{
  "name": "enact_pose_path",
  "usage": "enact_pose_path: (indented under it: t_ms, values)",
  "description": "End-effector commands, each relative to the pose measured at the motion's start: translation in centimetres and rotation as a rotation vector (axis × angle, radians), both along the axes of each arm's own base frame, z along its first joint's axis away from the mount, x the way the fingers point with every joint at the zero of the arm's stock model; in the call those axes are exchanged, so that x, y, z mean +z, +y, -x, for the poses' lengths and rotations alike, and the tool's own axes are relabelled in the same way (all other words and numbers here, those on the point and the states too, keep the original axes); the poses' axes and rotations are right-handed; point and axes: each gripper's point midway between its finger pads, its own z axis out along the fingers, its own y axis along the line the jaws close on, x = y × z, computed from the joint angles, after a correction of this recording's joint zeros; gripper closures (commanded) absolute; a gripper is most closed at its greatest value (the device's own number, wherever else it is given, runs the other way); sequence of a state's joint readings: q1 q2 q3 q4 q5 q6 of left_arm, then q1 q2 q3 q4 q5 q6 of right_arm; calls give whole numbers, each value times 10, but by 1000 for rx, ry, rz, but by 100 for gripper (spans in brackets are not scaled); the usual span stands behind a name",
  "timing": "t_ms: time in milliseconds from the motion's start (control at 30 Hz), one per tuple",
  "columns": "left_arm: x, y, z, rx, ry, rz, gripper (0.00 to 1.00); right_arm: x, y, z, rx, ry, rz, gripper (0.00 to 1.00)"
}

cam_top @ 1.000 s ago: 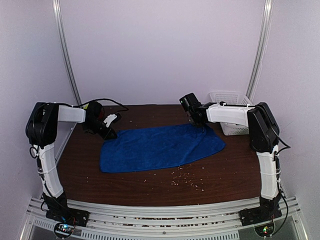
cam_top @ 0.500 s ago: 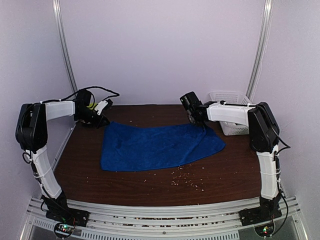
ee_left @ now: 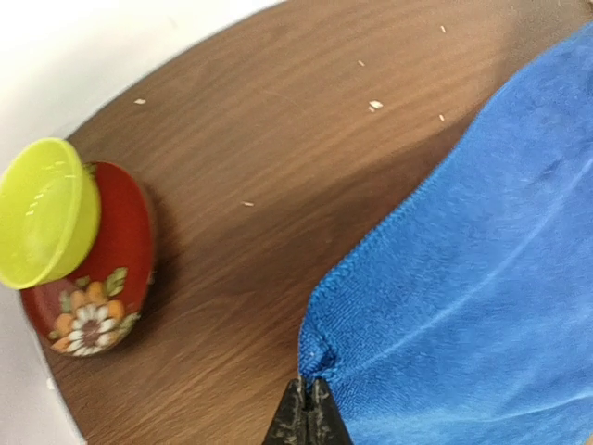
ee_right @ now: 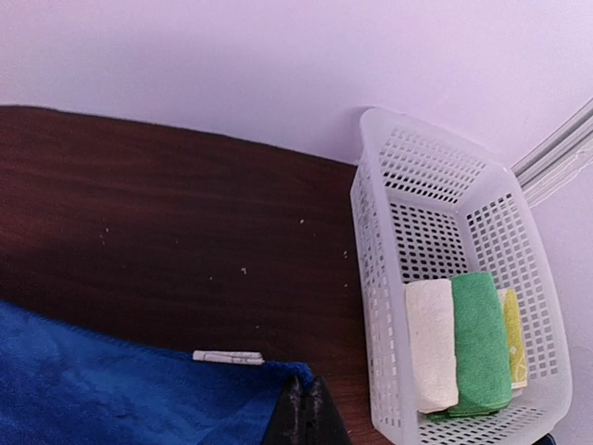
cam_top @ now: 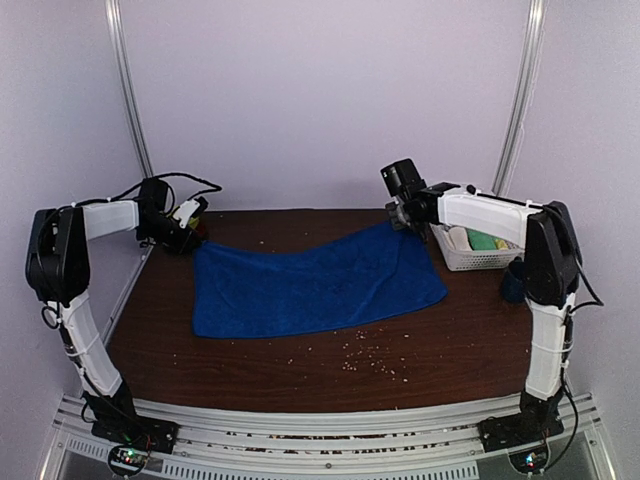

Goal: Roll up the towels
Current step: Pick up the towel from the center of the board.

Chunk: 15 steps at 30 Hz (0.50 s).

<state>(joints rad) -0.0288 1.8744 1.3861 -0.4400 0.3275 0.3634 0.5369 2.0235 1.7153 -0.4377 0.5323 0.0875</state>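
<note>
While the bench [cam_top: 250, 365] carries the blue towel [cam_top: 320, 285] spread across its middle, just left of the white basket [ee_right: 435, 176], you seem to be at the straightening step, with rolling not yet begun. Your left end effector [ee_left: 309, 415] is clenched on the towel's far-left corner, and your right end effector [ee_right: 306, 408] is clenched on its far-right corner. Next, lay the towel taut, release it, and regrip one short edge.

Both arms are reached forward, forearms held level. Left gripper [ee_left: 306, 415] is pinched closed on the far left corner of the blue towel [cam_top: 310, 285]; right gripper [ee_right: 303, 410] is clamped on the far right corner.
</note>
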Motion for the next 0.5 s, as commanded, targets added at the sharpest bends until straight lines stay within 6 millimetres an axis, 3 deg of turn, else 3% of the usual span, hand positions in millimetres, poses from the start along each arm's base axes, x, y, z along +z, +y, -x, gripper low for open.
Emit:
enact_pose_path:
  t_ms: [0,167,467]
  values:
    - [50,5,-1,-35,-112,50,100,34,-15,11,-10,-42,-74,100]
    - [68,-3,11,-107,-109,111,100,44,-18,23,17,-47,-141,100]
    - [84,2,30,-136,-126,125,100,51,-39,56,-15,-81,-177,100]
